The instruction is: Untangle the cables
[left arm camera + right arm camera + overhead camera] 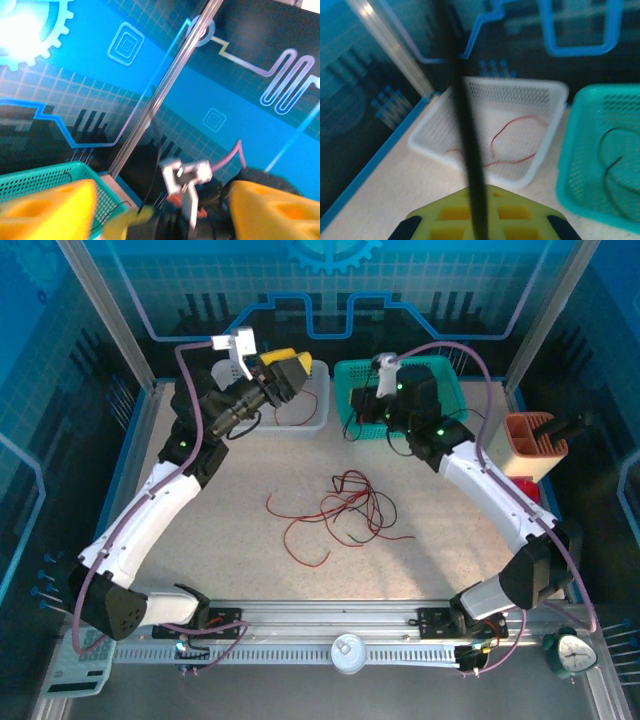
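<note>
On your table [250,540], the red and black cables [350,502] lie tangled at the centre, nearer than the white basket [322,400] at the back and the teal basket [455,375] just right of it. Your left gripper [162,210] hangs over the white basket with its fingers spread wide, while your right gripper [479,200], over the teal basket, is pressed together, pinching a black cable [462,125]. One red cable [515,122] lies in the white basket.

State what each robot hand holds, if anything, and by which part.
The shut right hand pinches a thin black cable; where along its length cannot be told. The open left hand holds nothing.
</note>
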Robot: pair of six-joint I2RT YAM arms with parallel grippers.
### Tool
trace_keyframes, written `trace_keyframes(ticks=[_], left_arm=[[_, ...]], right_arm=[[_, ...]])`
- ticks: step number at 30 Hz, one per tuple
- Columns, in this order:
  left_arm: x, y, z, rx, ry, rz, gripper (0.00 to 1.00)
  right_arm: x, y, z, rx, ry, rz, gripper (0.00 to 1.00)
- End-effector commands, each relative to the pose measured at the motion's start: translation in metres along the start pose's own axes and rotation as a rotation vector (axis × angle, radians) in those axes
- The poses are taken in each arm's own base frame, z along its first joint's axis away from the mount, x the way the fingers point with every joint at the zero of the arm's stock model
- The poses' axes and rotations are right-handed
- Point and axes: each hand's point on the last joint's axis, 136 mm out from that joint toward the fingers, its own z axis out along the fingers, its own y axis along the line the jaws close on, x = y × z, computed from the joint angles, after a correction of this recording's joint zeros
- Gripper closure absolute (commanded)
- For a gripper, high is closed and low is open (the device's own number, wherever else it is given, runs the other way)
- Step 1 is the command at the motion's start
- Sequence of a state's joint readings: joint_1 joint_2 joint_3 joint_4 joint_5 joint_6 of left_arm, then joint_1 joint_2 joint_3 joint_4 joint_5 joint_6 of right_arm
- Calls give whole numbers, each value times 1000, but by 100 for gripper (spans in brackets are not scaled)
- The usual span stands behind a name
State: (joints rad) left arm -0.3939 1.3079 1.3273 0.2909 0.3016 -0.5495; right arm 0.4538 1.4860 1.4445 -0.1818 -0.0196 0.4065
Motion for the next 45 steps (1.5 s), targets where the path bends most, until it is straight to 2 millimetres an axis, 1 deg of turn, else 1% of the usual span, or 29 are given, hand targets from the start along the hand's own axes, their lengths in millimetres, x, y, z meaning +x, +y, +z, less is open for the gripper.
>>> trace_keyframes(ticks=[1,2,5,10,11,14,17,19,21,23,25,26,27,29,32,33,34,35,36,37,38,39,41,43,45], left_arm=[[-9,-6,-12,-24,-34,44,1],[-10,-5,-14,-38,-36,54,1],[-12,-3,-23,-69,-48,84,1],[-12,-5,-36,-89,-53,95,1],[-11,-6,-38,-90,-55,91,1],[-8,-7,-43,-81,-57,70,1],[-5,-7,-45,-75,-58,49,1],[-5,-9,-45,-64,-59,35,1],[-4,-10,-45,-54,-55,20,1],[-3,-12,-45,-47,-51,15,1],[-3,-12,-45,-46,-51,16,1],[-3,-12,-45,-46,-50,17,1],[-3,-12,-45,-48,-50,17,1],[-2,-12,-45,-47,-49,15,1],[-1,-11,-45,-46,-50,12,1],[-1,-10,-45,-47,-51,10,1],[0,-10,-45,-45,-52,9,1],[1,-9,-44,-44,-50,5,1],[1,-9,-44,-42,-51,2,1],[2,-9,-43,-41,-49,-3,1],[3,-8,-43,-40,-49,-6,1],[3,-8,-42,-39,-49,-10,1],[3,-8,-42,-35,-53,-16,1],[3,-8,-41,-31,-54,-22,1],[3,-8,-41,-27,-57,-27,1]], right_arm=[[-37,-34,6,143,-87,38,100],[-45,-45,9,177,-101,42,100],[-58,-74,21,273,-134,38,100],[-59,-126,48,387,-127,77,100],[-57,-139,55,404,-119,96,100],[-43,-173,78,421,-85,180,100],[-27,-197,103,421,-44,251,100],[-13,-207,122,422,-2,279,100],[2,-213,141,411,47,317,100],[18,-214,160,389,96,362,100],[31,-213,174,373,127,404,100],[31,-209,177,363,131,417,100],[46,-212,186,366,157,433,100],[57,-209,193,361,180,459,100],[74,-207,198,357,221,491,100],[79,-206,199,355,240,501,98],[85,-207,199,356,264,508,93],[88,-205,199,345,287,509,86],[91,-204,198,341,313,513,75],[92,-203,196,338,338,512,62],[92,-201,192,335,360,504,52],[90,-200,189,334,375,498,45],[82,-196,178,338,390,470,32],[72,-193,165,363,394,437,22],[64,-194,151,398,394,407,16]])
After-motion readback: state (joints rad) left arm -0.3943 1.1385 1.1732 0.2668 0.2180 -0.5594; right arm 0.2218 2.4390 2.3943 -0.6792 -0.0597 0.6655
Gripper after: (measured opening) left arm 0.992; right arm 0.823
